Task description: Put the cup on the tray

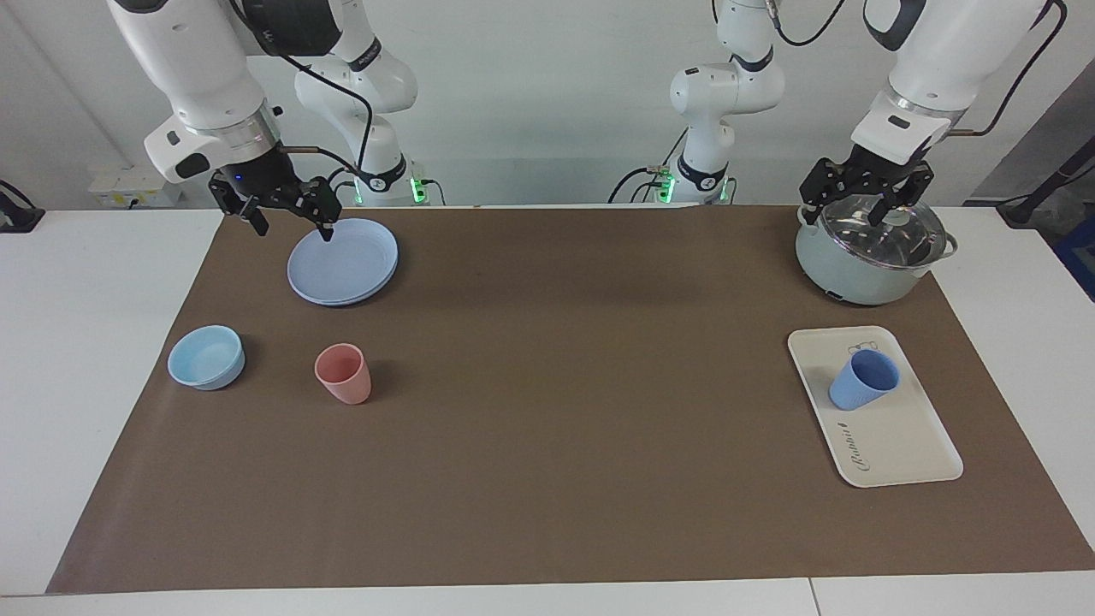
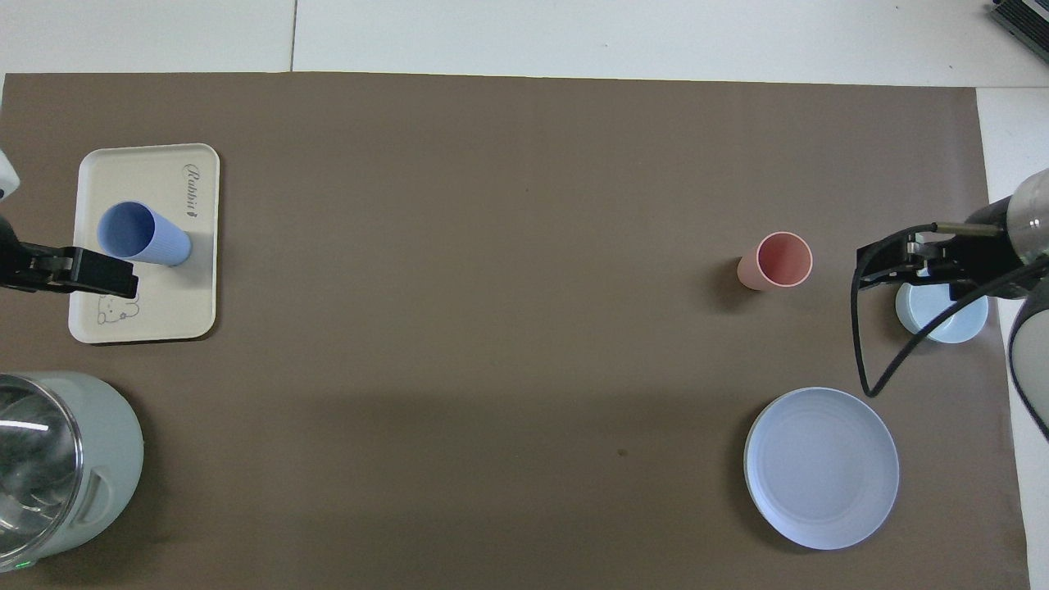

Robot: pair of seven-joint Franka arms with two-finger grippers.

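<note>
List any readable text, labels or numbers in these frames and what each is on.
"Rabbit": dark script lettering on the tray, at its end farther from the robots, beside the blue cup standing on it.
The tray's other end carries a small cartoon animal drawing, with no words.
No other text, brand or number is legible: none on the pot, plate, bowl or pink cup.

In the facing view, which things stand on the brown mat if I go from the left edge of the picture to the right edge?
Bowl → pink cup → blue cup on the tray. The plate and the pot overlap others sideways, so I leave them out.
</note>
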